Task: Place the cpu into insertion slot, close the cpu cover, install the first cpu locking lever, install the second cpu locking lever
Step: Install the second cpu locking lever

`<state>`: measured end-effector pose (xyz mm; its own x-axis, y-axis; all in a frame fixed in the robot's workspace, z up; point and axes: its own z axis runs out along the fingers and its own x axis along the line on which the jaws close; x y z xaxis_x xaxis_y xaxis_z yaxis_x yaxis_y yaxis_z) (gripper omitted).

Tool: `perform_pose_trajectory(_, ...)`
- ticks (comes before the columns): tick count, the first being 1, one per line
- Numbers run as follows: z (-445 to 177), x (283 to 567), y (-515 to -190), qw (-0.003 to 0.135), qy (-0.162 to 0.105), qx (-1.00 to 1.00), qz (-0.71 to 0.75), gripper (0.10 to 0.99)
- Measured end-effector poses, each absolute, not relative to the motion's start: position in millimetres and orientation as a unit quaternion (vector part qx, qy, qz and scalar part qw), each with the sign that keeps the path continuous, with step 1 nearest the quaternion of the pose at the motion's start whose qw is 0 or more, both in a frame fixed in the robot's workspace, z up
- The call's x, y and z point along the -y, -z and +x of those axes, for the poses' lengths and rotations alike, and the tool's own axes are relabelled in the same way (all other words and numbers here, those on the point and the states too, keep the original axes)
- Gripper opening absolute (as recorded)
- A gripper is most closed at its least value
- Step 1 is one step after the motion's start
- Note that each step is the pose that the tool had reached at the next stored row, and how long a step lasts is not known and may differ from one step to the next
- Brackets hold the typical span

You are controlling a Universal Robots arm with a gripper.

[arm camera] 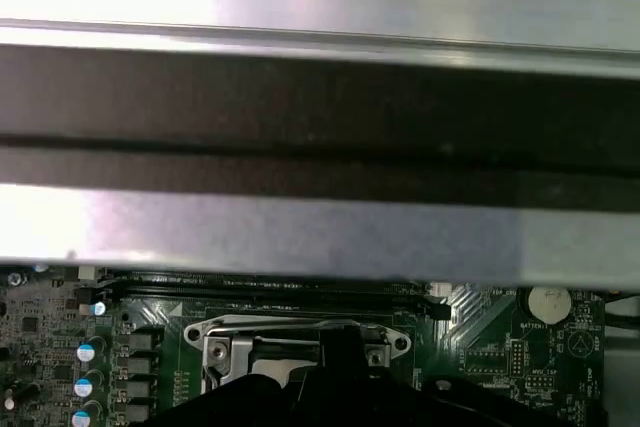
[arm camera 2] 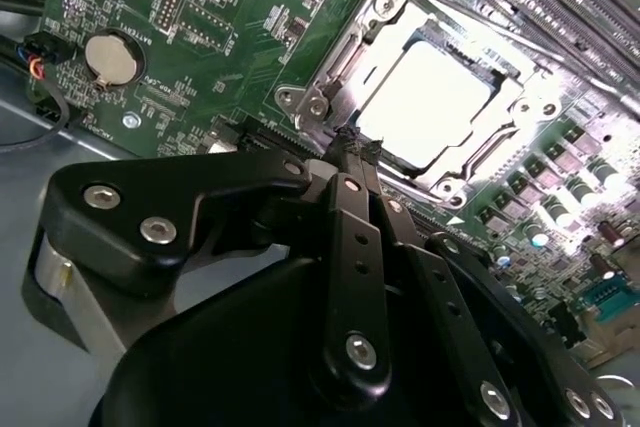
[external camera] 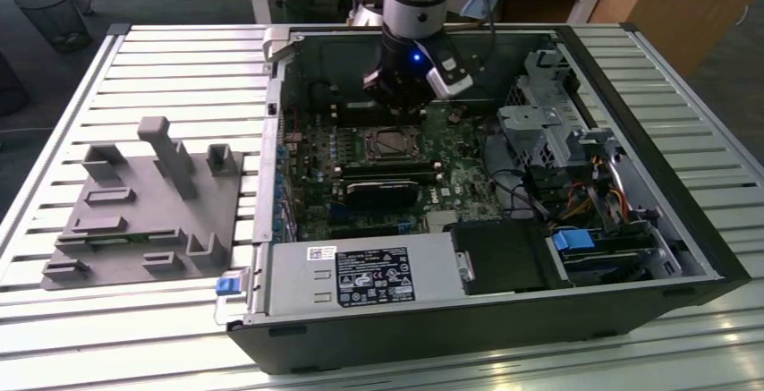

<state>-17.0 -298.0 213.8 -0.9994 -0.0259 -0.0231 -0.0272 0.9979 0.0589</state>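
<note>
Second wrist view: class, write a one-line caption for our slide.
Closed pincer poised at the edge of the cpu cover, which frames the bright cpu on the green motherboard.

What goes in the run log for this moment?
arm: over open computer case | gripper: fingers together, at cover edge | chip: seated in socket | cover: down around chip

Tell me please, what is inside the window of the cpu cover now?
In the second wrist view the cpu cover lies closed, and the bright silver top of the cpu shows through its window. The insertion slot underneath is hidden by the chip. The gripper hangs at the cover's edge.
</note>
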Motion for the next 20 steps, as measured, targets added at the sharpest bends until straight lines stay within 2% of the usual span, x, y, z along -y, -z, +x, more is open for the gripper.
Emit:
perform_pose_trajectory(14, -17, 307, -214, 0.011, -0.030, -0.999, -0.013, 0.106)
perform_pose_trajectory(20, -17, 307, -230, 0.011, -0.030, -0.999, -0.013, 0.106)
